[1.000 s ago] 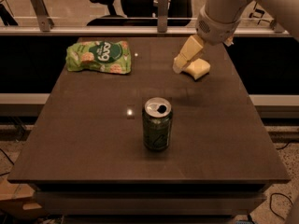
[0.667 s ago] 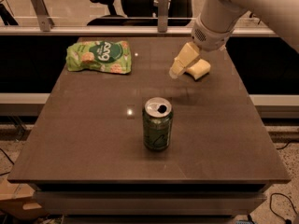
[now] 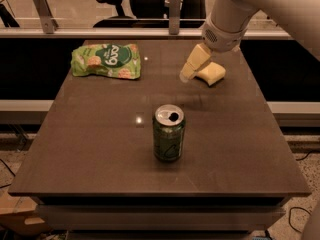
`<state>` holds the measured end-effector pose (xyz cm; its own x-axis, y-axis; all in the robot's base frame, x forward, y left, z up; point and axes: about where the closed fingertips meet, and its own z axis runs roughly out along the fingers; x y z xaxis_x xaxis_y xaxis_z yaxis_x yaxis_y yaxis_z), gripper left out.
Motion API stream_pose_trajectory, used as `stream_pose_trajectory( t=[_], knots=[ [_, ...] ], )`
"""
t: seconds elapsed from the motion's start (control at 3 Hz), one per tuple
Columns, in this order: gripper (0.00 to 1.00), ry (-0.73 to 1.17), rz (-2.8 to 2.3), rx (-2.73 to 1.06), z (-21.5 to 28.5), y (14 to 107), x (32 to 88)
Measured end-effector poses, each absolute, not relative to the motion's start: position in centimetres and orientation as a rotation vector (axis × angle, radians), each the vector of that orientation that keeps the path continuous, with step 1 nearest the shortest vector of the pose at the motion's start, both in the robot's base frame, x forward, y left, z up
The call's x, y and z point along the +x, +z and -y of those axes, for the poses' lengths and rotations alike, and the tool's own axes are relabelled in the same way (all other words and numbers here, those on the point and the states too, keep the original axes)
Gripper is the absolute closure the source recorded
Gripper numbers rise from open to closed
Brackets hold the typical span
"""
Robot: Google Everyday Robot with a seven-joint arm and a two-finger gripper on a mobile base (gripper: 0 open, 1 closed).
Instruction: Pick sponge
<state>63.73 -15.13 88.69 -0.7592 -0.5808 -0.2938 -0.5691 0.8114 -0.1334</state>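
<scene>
The sponge [image 3: 212, 73] is a small pale-yellow foam block lying on the dark table [image 3: 100, 149] at the far right. My gripper [image 3: 188, 74] hangs from the white arm [image 3: 235, 14] that comes in from the upper right. It points down and to the left, its tip well above the table, right at the sponge's left end. The gripper covers the sponge's left end. I cannot tell whether it touches the sponge.
A green soda can [image 3: 168, 133] stands upright and opened near the table's middle. A green snack bag [image 3: 106, 60] lies at the far left. A rail and office chairs stand beyond the far edge.
The gripper has moved a little left and down, toward the sponge's left end. The sponge, can and bag have not moved.
</scene>
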Motion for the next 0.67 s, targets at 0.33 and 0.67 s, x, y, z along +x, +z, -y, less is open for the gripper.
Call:
stream_pose_trajectory(
  t=[0.33,0.67],
  knots=[
    [0.00,-0.065,-2.673,-0.896,14.5,88.5,64.9],
    [0.00,-0.086,-2.680,-0.926,13.6,87.8,66.2]
  ],
)
